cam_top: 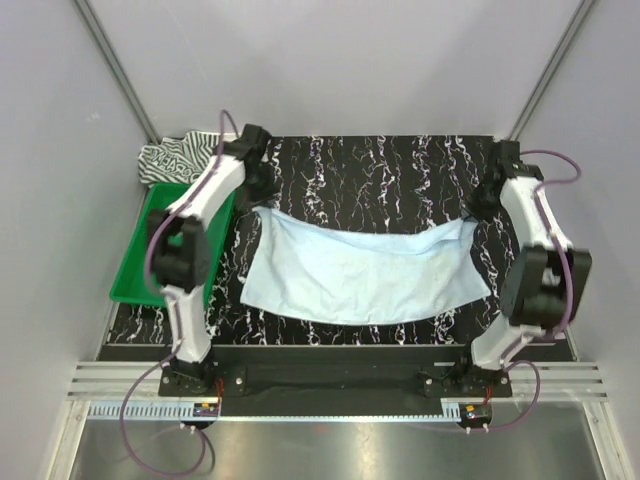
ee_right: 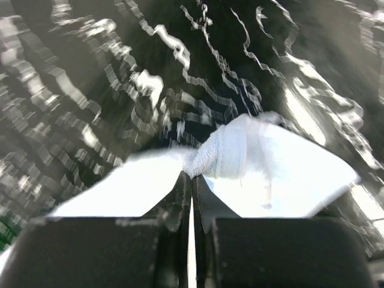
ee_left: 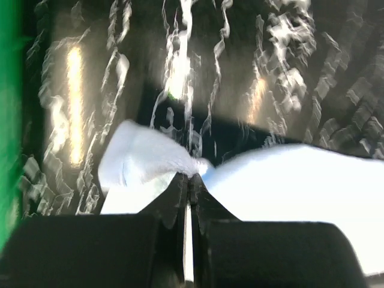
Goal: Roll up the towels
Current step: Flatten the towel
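The light blue towel hangs spread between both arms over the black marbled table, its far edge sagging in the middle. My left gripper is shut on its far left corner, and in the left wrist view the towel bunches at the pinched gripper. My right gripper is shut on the far right corner; the right wrist view shows the towel bunched at the gripper. The striped towel lies crumpled at the back left.
A green plastic tray sits at the left, beside the left arm, and shows as a green edge in the left wrist view. Grey walls close in the table on three sides.
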Controlling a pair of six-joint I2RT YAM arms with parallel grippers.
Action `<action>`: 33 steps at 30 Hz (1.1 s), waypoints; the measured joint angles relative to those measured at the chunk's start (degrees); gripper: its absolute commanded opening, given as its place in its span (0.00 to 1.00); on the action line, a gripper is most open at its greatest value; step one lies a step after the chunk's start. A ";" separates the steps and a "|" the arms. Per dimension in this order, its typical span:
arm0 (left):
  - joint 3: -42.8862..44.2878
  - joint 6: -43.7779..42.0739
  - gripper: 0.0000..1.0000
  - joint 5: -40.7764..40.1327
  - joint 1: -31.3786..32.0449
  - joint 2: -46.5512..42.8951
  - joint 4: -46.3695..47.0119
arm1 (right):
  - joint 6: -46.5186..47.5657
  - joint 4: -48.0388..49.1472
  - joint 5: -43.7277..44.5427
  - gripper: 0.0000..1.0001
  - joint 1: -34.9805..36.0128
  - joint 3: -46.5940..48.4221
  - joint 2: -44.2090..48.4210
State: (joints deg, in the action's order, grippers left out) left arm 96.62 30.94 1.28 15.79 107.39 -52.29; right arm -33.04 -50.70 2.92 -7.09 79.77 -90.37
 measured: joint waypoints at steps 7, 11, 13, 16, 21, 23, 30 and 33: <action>41.83 0.61 0.99 3.58 -2.73 35.12 -4.44 | -1.60 2.80 -1.33 1.00 -0.68 26.60 -33.62; 40.30 3.15 0.99 6.60 -6.78 35.54 0.22 | -1.18 0.57 0.09 1.00 -1.01 39.10 -41.55; 33.77 3.43 0.99 6.60 -8.44 32.04 2.62 | -0.79 -0.48 1.55 1.00 -1.07 40.94 -40.96; 28.39 3.37 0.99 6.16 -9.53 27.56 2.67 | 0.04 -0.13 4.26 1.00 -1.11 39.04 -37.03; 20.09 1.55 0.99 2.99 -6.54 16.85 3.82 | 1.40 1.49 8.07 1.00 -1.18 24.44 -23.12; 13.84 0.96 0.99 1.31 -4.57 10.91 5.20 | 1.92 2.32 8.90 1.00 -1.27 17.59 -16.87; -9.22 0.55 0.96 -2.60 -1.29 -2.14 9.40 | 2.97 6.43 2.29 0.97 -12.31 -9.70 0.04; -15.28 0.66 0.98 -4.66 -1.95 -1.73 10.03 | 3.41 6.58 1.60 0.97 -18.69 -16.52 3.15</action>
State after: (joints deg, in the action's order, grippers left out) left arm 81.34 31.59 -3.38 13.85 105.67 -42.26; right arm -29.63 -44.12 4.51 -25.78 63.24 -87.22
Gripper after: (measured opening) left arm 0.965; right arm 0.971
